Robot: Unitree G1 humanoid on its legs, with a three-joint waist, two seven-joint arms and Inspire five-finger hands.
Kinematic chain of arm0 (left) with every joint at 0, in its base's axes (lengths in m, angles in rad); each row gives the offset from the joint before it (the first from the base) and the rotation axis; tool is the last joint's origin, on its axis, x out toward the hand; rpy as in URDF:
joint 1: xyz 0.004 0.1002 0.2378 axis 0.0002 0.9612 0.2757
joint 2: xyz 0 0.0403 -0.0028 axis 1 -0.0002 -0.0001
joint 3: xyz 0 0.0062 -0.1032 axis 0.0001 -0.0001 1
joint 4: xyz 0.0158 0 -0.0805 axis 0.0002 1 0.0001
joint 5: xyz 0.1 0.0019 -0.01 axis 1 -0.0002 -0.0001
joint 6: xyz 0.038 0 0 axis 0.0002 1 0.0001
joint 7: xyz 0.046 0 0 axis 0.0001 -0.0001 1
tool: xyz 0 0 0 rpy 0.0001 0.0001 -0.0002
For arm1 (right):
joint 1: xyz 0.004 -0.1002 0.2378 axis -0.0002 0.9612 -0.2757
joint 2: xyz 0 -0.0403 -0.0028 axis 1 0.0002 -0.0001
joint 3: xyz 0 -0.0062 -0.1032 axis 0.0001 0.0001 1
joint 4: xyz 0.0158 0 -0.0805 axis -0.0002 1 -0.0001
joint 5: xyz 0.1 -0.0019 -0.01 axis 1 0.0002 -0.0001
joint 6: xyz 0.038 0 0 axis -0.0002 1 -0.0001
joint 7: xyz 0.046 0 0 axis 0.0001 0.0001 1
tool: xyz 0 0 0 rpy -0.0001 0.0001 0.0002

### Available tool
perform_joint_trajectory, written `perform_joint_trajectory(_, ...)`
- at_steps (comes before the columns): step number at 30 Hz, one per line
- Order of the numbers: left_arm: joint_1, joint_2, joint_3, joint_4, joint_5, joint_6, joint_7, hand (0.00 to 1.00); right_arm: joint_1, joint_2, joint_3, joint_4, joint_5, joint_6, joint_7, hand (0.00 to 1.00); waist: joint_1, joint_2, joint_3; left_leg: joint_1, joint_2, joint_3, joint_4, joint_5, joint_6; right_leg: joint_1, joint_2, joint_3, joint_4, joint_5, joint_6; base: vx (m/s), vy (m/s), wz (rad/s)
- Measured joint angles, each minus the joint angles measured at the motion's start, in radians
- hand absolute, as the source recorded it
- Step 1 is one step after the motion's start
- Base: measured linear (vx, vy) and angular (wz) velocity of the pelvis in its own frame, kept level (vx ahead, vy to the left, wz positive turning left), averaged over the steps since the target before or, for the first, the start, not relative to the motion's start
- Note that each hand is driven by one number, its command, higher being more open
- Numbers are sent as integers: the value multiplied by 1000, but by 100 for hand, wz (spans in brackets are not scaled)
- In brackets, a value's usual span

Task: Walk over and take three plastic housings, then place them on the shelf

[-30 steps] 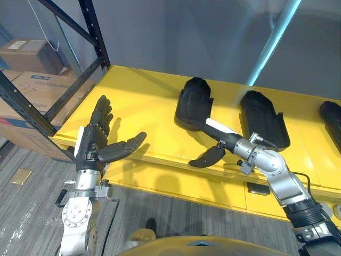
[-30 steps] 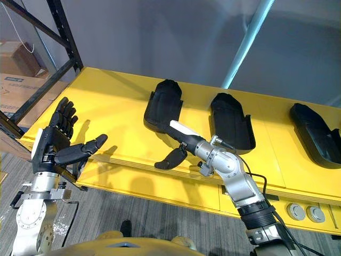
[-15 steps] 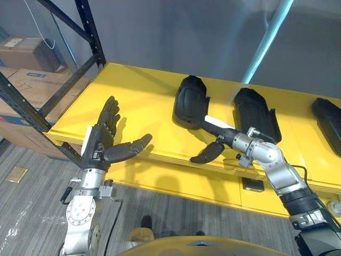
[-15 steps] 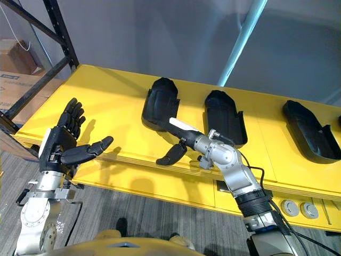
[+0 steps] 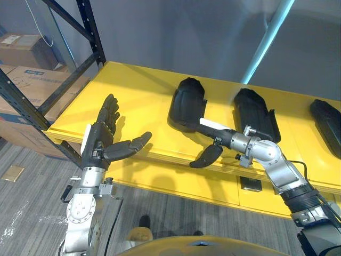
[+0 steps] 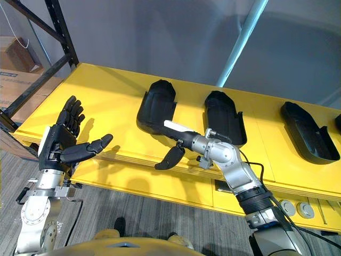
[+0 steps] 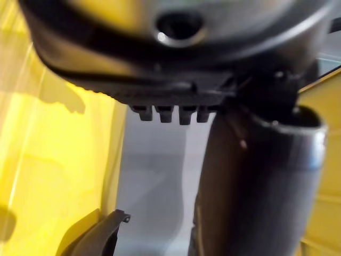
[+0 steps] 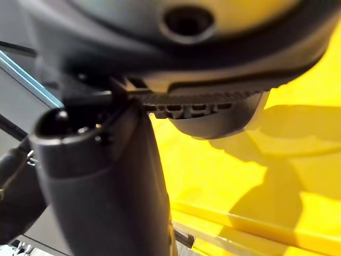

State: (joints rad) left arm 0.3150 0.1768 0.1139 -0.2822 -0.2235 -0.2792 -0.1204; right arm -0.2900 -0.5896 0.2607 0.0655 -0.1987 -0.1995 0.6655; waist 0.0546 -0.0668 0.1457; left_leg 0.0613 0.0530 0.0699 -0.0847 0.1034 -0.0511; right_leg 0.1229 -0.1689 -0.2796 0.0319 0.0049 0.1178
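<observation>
Three black plastic housings lie in a row on the yellow table (image 5: 138, 96): a left one (image 5: 186, 104), a middle one (image 5: 256, 114) and a right one (image 5: 326, 120). My right hand (image 5: 216, 133) is held on edge at the table's front, its straight fingers touching the left housing's near edge. Its thumb (image 5: 204, 156) hangs spread over the table's front edge, so the hand is open and holds nothing. My left hand (image 5: 101, 141) is raised with its palm facing right beside the table's left front corner, open and empty.
A black shelf rack (image 5: 88, 32) stands at the table's left end, with cardboard boxes (image 5: 26, 50) behind it. A light blue pole (image 5: 266, 37) slants up behind the table. Grey carpet (image 5: 32, 202) runs below the table's front edge.
The whole view has shifted a little. My right hand has reached slightly further left along the left housing's near edge, and that housing looks slightly turned. The left hand has shifted a little.
</observation>
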Motion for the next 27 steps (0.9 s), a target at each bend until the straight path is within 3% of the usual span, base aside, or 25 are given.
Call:
perform_joint_trajectory(11,0,0,0,0,0,0,11,100,0,-1,18,-66,11,24,72,100,-4,0,2,2,-3,16,0,-6,3,-9,-6,13,6,-6,5,-3,5,-3)
perform_joint_trajectory(27,-2,1,0,19,0,1,23,100,-12,-36,19,-69,17,20,64,100,-5,1,1,3,-6,22,-3,-14,4,-11,-8,16,7,-8,7,-1,0,0)
